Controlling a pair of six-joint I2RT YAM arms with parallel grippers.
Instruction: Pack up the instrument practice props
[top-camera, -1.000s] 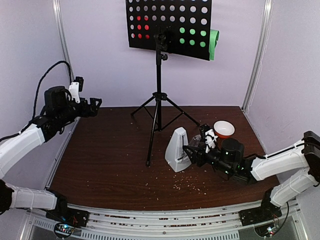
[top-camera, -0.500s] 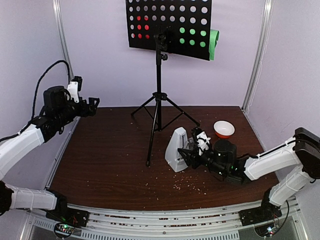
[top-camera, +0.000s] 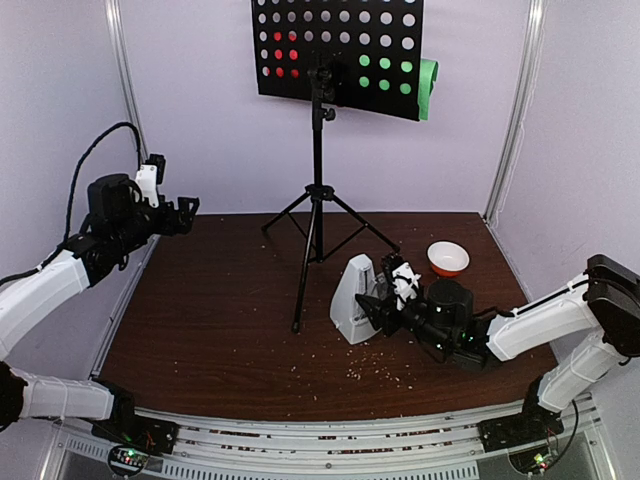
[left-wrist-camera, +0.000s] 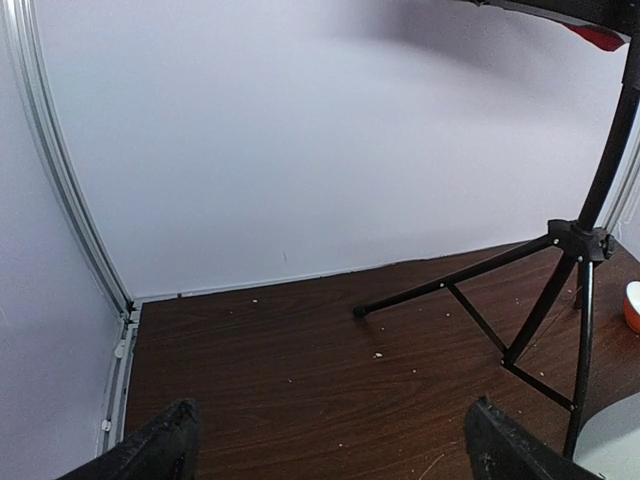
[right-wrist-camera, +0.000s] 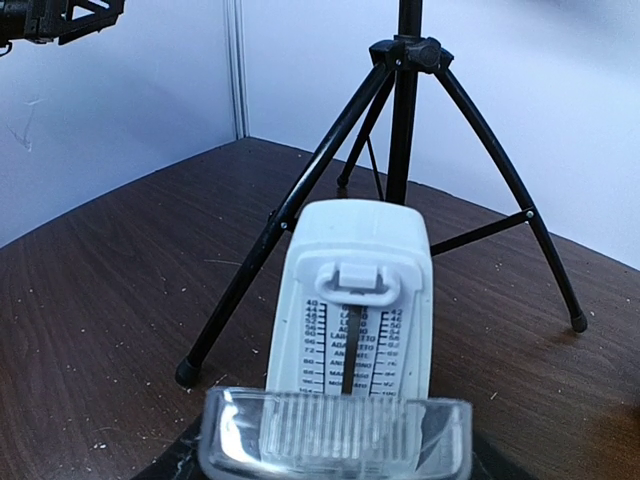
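The white pyramid metronome (right-wrist-camera: 350, 310) stands upright on the tabletop, a little right of centre and toward the near edge, with its scale face turned to my right wrist camera. I'd judge it a light, hollow plastic shell that would tip from a push up high. If it has to be held, I'd take it low, across its side walls. Just in front of it is the clear plastic cover (right-wrist-camera: 335, 432), on which my right gripper (top-camera: 375, 306) looks clamped, though its fingers are mostly hidden beneath. The cover seems thin, slick and likely to flex or crack, so I want a gentle squeeze and a square approach to the face. Behind, the black music stand (top-camera: 318, 180) rests on its tripod toward the far edge, with the red sheet (top-camera: 285, 55) and green sheet (top-camera: 428, 88) on its perforated desk. It looks top-heavy, so I'd hold it by the pole. My left gripper (top-camera: 185, 210) hovers by the left edge, spread wide and empty.
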